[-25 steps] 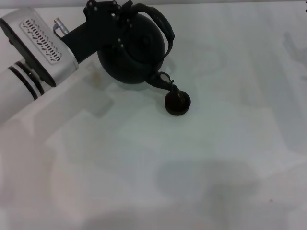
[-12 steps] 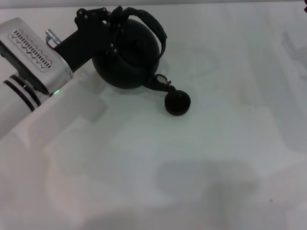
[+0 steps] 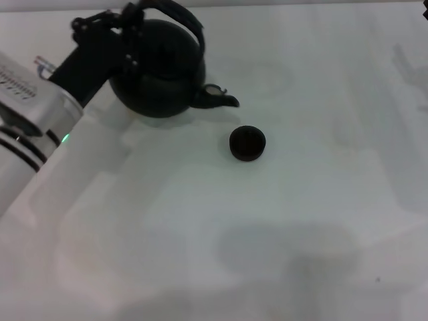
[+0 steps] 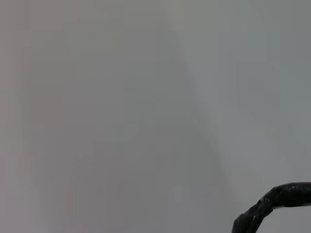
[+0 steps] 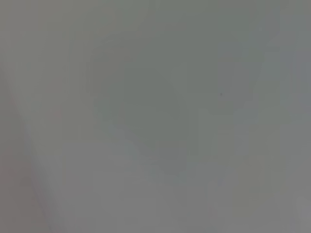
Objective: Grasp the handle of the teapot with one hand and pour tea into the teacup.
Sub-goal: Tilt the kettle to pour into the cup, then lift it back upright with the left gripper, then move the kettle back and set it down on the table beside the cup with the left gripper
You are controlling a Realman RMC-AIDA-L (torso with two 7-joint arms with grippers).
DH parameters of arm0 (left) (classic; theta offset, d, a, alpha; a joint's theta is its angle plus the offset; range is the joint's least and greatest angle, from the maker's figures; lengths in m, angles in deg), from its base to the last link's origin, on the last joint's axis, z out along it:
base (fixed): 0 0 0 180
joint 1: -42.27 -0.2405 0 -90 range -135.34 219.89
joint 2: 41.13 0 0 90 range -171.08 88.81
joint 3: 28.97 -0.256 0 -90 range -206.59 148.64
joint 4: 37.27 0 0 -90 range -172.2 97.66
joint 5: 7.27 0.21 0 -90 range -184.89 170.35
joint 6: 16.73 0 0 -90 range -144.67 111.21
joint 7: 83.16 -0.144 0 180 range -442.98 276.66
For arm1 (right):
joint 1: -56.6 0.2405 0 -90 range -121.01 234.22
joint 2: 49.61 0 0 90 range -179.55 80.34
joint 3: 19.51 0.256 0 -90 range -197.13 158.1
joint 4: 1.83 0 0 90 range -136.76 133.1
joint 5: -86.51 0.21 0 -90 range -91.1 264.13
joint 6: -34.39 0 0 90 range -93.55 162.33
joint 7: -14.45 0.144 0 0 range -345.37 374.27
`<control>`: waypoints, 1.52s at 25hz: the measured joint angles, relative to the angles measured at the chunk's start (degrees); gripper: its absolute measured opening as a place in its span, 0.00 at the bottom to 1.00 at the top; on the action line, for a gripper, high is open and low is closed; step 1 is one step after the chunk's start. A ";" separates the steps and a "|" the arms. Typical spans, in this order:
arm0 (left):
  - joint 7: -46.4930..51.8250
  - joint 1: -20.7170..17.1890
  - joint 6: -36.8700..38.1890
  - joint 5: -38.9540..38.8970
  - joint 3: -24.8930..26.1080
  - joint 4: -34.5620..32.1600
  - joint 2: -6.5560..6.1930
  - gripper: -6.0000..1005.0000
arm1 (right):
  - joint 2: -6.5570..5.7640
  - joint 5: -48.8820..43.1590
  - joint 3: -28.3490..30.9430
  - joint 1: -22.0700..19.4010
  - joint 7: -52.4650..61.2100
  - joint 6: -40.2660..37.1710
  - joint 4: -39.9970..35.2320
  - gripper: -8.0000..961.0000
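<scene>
The round black teapot point(image 3: 159, 70) is at the far left of the white table in the head view, near upright, its spout point(image 3: 217, 99) pointing right. My left gripper point(image 3: 127, 27) is shut on the arched handle point(image 3: 180, 17) at its left end. A dark piece of the handle point(image 4: 272, 204) shows in the left wrist view. The tiny black teacup point(image 3: 247, 143) stands apart, to the right of and nearer than the spout. My right gripper is out of view.
The white table point(image 3: 281, 221) stretches all around. My left arm's silver forearm point(image 3: 27, 114) reaches in from the left edge. The right wrist view shows only bare grey surface.
The teapot was tilted with its spout over the teacup. My left gripper has drawn it back and left and levelled it, so the spout is now clear of the cup.
</scene>
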 joint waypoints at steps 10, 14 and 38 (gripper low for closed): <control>0.18 -6.53 2.97 -11.83 0.08 -8.42 0.19 0.12 | -0.11 -0.07 0.00 0.29 0.00 -0.07 0.00 0.90; 0.18 -8.12 2.78 -14.26 0.08 -11.85 0.44 0.12 | -0.17 -0.07 0.00 0.39 0.00 -0.07 0.00 0.90; 0.27 -12.82 -2.26 -16.22 -0.22 -14.79 0.69 0.12 | -0.44 -0.06 -0.03 -0.12 -0.24 -0.19 -1.97 0.90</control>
